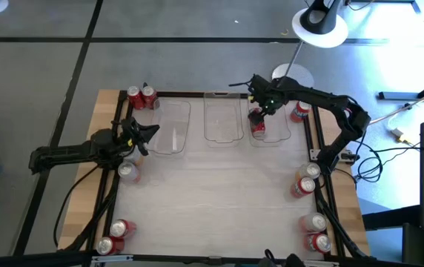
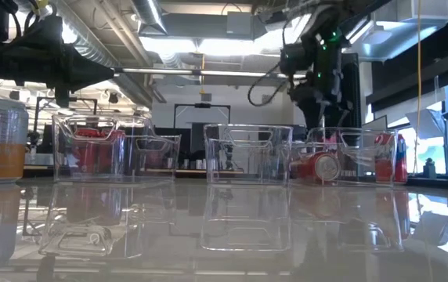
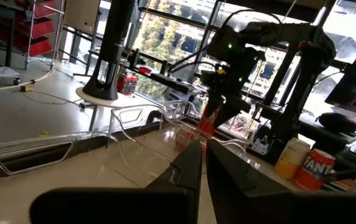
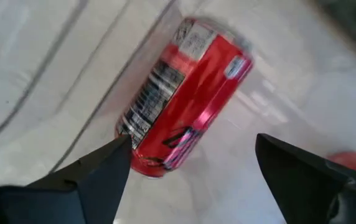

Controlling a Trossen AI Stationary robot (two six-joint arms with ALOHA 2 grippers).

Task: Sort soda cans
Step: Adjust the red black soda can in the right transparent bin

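- The right claw (image 1: 257,111) hangs spread over the right-hand clear bin (image 1: 282,138) at the far side of the tabletop (image 1: 219,193), its fingers (image 4: 97,174) wide apart and gripping nothing.
- A red soda can (image 4: 181,96) lies on its side on the floor of that bin, directly below the spread fingers and clear of both.
- The left claw (image 1: 147,134) waits above the tabletop's left side, just beside the left bin (image 1: 169,127), its fingers pressed together and empty.
- The middle bin (image 1: 222,119) stands between the other two, with nothing visible inside.
- Other cans wait around the tabletop's rim: two (image 1: 141,96) upright at the far left corner, two cans along the left edge, two (image 1: 116,236) at the near left corner.
- On the right side, one can (image 1: 299,111) stands beyond the right bin, a pair (image 1: 307,179) at mid-edge, another pair (image 1: 316,231) at the near corner.
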